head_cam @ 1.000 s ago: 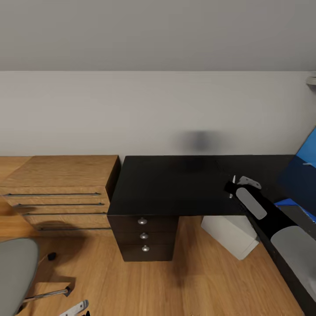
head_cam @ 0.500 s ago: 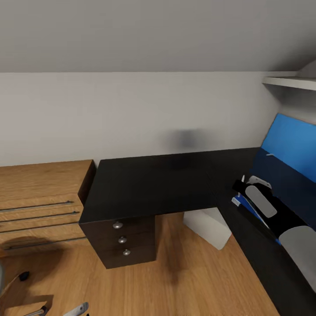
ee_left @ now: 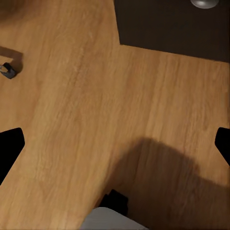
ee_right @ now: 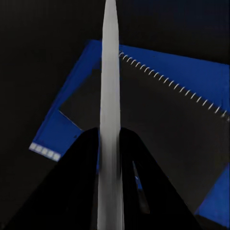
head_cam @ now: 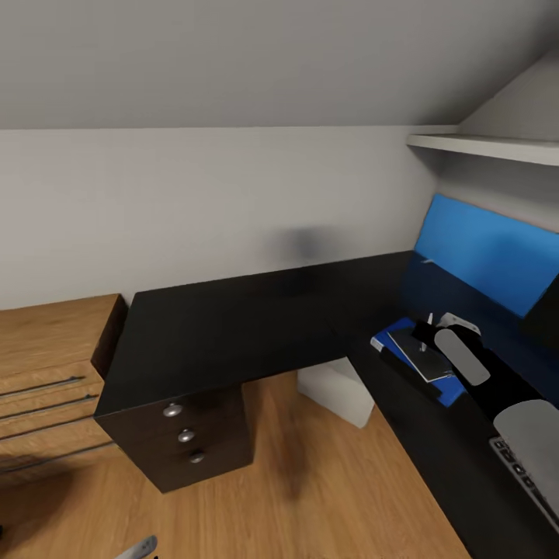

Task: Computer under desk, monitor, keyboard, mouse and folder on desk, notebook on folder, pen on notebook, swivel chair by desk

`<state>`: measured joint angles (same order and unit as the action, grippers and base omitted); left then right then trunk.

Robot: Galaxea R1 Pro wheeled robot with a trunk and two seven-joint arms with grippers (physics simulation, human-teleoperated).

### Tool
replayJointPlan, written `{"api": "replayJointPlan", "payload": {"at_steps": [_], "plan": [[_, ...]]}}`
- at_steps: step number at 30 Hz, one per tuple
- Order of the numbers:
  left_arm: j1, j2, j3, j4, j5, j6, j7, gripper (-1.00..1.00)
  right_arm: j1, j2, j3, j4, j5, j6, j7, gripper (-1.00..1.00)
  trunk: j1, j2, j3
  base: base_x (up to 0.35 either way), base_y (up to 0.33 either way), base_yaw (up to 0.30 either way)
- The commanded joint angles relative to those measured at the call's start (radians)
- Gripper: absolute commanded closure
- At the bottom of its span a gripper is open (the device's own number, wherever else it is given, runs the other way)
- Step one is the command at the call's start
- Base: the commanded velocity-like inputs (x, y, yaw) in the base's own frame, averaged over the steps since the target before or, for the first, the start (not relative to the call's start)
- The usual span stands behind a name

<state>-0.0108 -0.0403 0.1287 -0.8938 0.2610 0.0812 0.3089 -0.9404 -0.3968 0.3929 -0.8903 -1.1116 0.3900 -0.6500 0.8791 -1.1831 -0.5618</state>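
One right hand [ee_right: 110, 143] pinching the pen [ee_right: 109, 96] above notebook [head_cam: 420, 349] stacked on folder [head_cam: 388, 339], left hand [ee_left: 115, 143] spread wide.

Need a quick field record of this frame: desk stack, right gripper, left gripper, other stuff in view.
desk: glossy black L-shaped top, blue back panel at the right
folder: blue, flat on the desk
notebook: dark grey, spiral-bound, lying on the folder
pen: thin white stick clamped between the right gripper's fingers, above the notebook
right gripper: shut on the pen, over the stack
left gripper: open, over the oak floor
computer: white box under the desk
keyboard: partly visible on the desk
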Motion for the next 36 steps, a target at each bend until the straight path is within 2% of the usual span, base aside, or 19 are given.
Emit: {"api": "replayJointPlan", "payload": {"at_steps": [1,8,20,29,30,31,36], "plan": [[0.000,0.000,0.001,-0.002,0.007,0.005,0.002,-1.00,-0.001,-0.001,0.005,-0.001,-0.004,0.003,-0.008,1.00,0.000,-0.001,-0.001,0.000,0.000,-0.280],[0.000,0.002,0.002,-0.001,0.006,0.005,0.002,-1.00,-0.001,-0.001,0.006,-0.001,-0.004,0.005,-0.008,1.00,0.000,-0.001,-0.001,0.000,0.000,-0.199],[0.000,0.001,0.002,-0.001,0.005,0.004,0.002,-1.00,-0.001,-0.001,0.010,-0.002,0.003,0.005,-0.006,1.00,0.000,-0.001,-0.001,0.127,0.000,-0.018],[0.000,0.000,0.001,0.001,0.006,0.005,0.002,-1.00,-0.001,0.002,0.015,0.002,0.049,0.006,-0.004,1.00,0.000,-0.001,-0.001,0.112,0.000,0.000],[0.000,0.000,0.001,0.001,0.006,0.005,0.003,-1.00,-0.001,0.003,0.017,0.004,0.051,0.007,-0.004,1.00,0.000,-0.001,-0.001,0.040,0.000,0.000],[0.000,0.000,0.001,0.001,0.006,0.005,0.003,-1.00,-0.001,0.008,0.061,0.057,0.055,0.009,-0.003,1.00,0.000,-0.001,-0.001,0.005,0.000,0.000],[0.000,0.000,0.001,0.000,0.005,0.004,0.004,-1.00,-0.001,0.020,0.076,0.101,0.058,0.006,0.002,1.00,0.000,-0.001,-0.001,0.001,0.000,0.000]]}}
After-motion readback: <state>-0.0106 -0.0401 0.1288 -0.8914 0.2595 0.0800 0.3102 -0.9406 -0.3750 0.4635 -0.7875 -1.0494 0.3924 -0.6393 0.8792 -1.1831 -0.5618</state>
